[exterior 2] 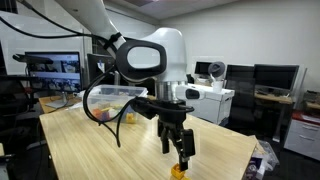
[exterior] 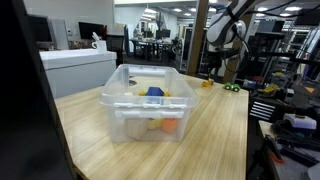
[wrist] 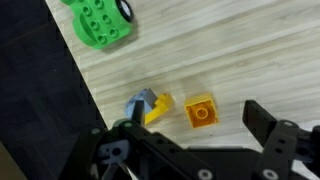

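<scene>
The orange block (wrist: 201, 112), small and square, lies flat with its hollow underside up, well apart from the green toy (wrist: 100, 20). The yellow-and-blue piece (wrist: 148, 106) lies just beside it, nearer the green toy.

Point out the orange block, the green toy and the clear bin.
orange block (wrist: 200, 113): wrist view, middle of its top face.
green toy (wrist: 97, 22): wrist view, studded top.
clear bin (exterior: 130, 122): in an exterior view, front wall.

The arm (exterior 2: 150, 55) bends down over the table (exterior 2: 80, 140), wrist vertical; the gripper (exterior 2: 177, 147) hangs just above the table, fingers spread wide apart.
</scene>
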You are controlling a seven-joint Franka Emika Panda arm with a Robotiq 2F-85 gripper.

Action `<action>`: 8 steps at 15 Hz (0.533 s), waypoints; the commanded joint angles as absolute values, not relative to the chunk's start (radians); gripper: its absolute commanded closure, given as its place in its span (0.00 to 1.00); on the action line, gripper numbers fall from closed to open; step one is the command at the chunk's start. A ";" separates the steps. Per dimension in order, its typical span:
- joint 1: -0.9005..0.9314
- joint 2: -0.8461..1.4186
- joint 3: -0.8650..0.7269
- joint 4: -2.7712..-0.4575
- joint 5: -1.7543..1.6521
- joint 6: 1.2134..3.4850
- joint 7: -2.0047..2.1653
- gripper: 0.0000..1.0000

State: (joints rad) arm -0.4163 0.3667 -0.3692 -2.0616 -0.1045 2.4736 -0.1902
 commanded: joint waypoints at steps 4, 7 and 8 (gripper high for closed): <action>-0.423 0.466 -0.313 -2.049 -0.056 2.619 -0.156 0.00; -0.423 0.502 -0.297 -2.021 -0.040 2.648 -0.131 0.00; -0.423 0.513 -0.294 -2.009 -0.036 2.656 -0.123 0.00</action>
State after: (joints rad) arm -0.4151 0.4825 -0.3088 -2.0402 -0.0634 2.6259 -0.1459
